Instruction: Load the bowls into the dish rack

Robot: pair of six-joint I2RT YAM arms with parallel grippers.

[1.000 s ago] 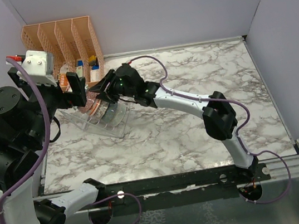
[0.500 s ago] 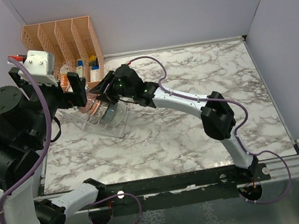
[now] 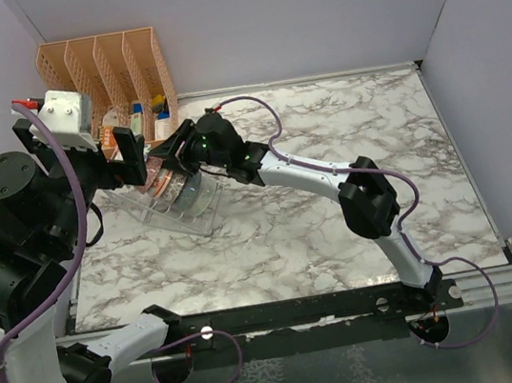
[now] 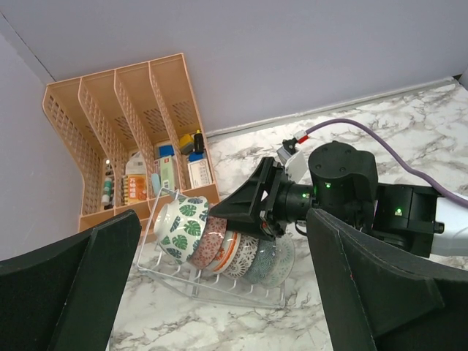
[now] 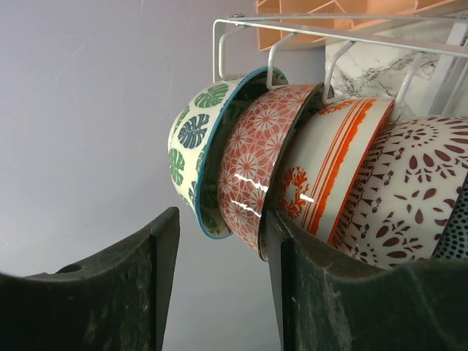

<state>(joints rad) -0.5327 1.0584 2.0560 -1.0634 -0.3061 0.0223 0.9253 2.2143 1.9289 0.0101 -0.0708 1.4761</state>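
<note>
Found the bowls (image 4: 230, 248) standing on edge, nested in one row in the clear dish rack (image 4: 219, 287), upper left of the top view. Counted from the left of the right wrist view: leaf-patterned bowl (image 5: 191, 142), red flowered bowl (image 5: 256, 164), orange-striped bowl (image 5: 329, 157), maroon-dotted bowl (image 5: 420, 183), then a sliver of a speckled bowl (image 5: 455, 238) at the right edge. Noted thin prongs (image 5: 274, 55) between neighbouring bowls. Noted the rack resting on the marble counter (image 3: 337, 218), just in front of an orange slotted organizer (image 4: 117, 121) holding small packets.

Observed the right gripper (image 5: 223, 292) close against the row, jaws apart, with the lower rims of the leaf-patterned and red flowered bowls just above the gap. Cannot tell whether either finger touches a bowl. Observed the left gripper (image 4: 223, 223) well apart from the rack, at the left of the top view, jaws wide apart, holding nothing.
</note>
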